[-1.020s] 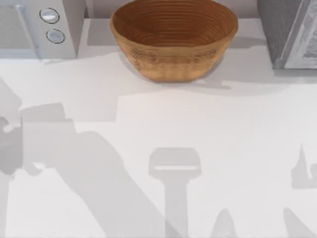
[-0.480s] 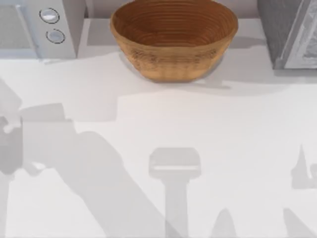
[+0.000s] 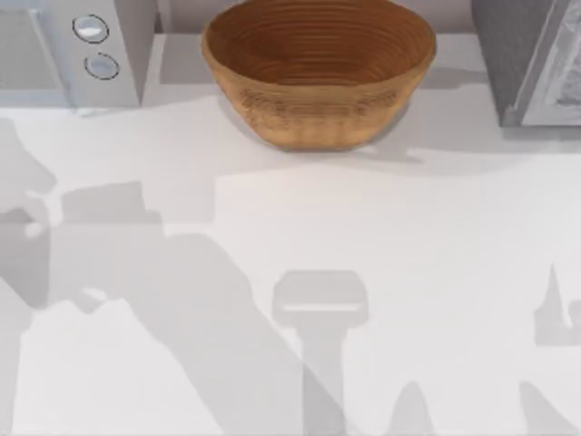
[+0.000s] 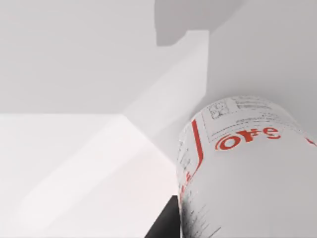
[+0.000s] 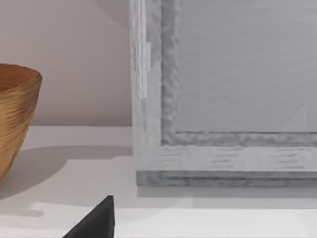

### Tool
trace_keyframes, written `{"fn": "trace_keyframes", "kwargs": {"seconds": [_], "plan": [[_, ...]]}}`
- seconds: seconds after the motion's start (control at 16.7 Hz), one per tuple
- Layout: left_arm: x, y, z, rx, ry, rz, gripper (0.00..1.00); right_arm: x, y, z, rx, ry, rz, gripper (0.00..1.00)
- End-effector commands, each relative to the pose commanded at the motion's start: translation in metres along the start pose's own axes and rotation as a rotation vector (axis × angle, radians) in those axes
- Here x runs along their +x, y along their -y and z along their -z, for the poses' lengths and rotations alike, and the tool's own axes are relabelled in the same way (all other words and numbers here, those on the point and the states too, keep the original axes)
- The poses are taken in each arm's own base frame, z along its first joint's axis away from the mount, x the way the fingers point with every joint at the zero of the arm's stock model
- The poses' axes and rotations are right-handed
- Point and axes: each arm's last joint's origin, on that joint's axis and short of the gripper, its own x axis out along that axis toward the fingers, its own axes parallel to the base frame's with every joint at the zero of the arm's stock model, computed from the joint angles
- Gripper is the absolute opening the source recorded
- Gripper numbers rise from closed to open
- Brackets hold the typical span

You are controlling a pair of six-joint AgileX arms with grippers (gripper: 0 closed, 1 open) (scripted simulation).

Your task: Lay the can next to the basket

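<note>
The can (image 4: 242, 163), white with red lettering, looms close in the left wrist view and hangs above the white table. My left gripper (image 4: 237, 228) is shut on it; one dark finger (image 4: 166, 225) shows beside its wall. The tan woven basket (image 3: 318, 68) stands at the back middle of the table in the top view, and its rim (image 5: 17, 114) also appears in the right wrist view. A dark corner of my right gripper (image 5: 96, 220) shows in the right wrist view, low over the table to the right of the basket.
A white microwave (image 3: 73, 50) stands at the back left. A grey framed box (image 3: 531, 59) stands at the back right, close in front of the right wrist camera (image 5: 228, 99). Arm shadows fall across the white tabletop (image 3: 436, 236).
The left arm's shadow and the blocky shadow beside it have slid to the right across the table. The basket and the right arm's shadow have not moved.
</note>
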Motion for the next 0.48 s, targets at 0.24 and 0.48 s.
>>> {"fn": "trace_keyframes", "kwargs": {"seconds": [0.24, 0.48], "plan": [[-0.001, 0.028, -0.045, -0.124, -0.007, 0.005, 0.00, 0.000, 0.000, 0.000, 0.000, 0.000, 0.000, 1.00], [0.000, 0.079, -0.098, -0.324, -0.029, 0.016, 0.00, 0.000, 0.000, 0.000, 0.000, 0.000, 0.000, 1.00]]}}
